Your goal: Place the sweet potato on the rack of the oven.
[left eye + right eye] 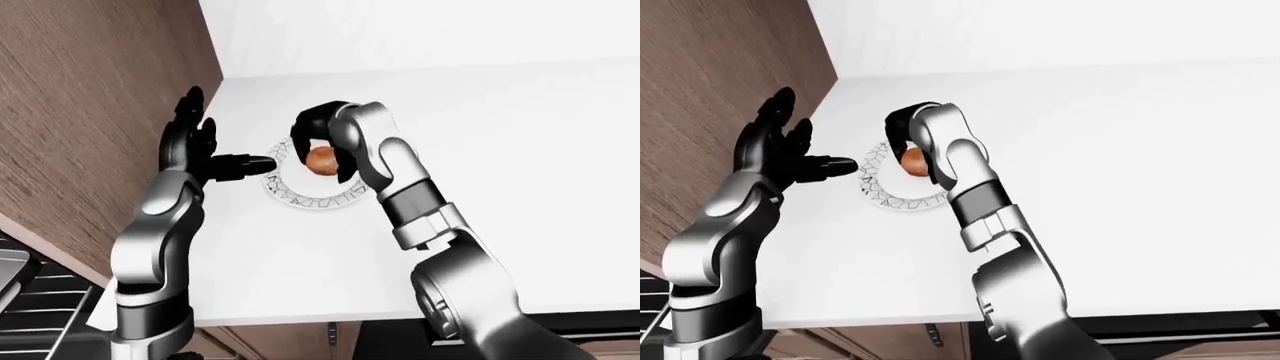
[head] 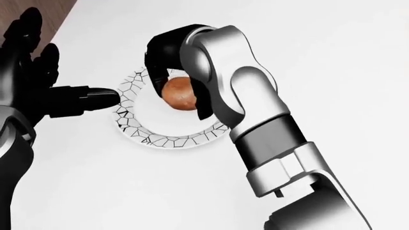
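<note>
Slippage is judged unlikely: the sweet potato (image 2: 178,93) is firmly grasped by the right hand (image 2: 171,72) over the crackle-rimmed plate (image 2: 167,140), while the left hand (image 2: 40,76) is spread wide beside it.

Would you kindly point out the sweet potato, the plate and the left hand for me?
sweet potato (image 2: 179,93): head view, middle of its brown skin.
plate (image 2: 167,140): head view, patterned lower rim.
left hand (image 2: 48,91): head view, black palm, left of the plate.
</note>
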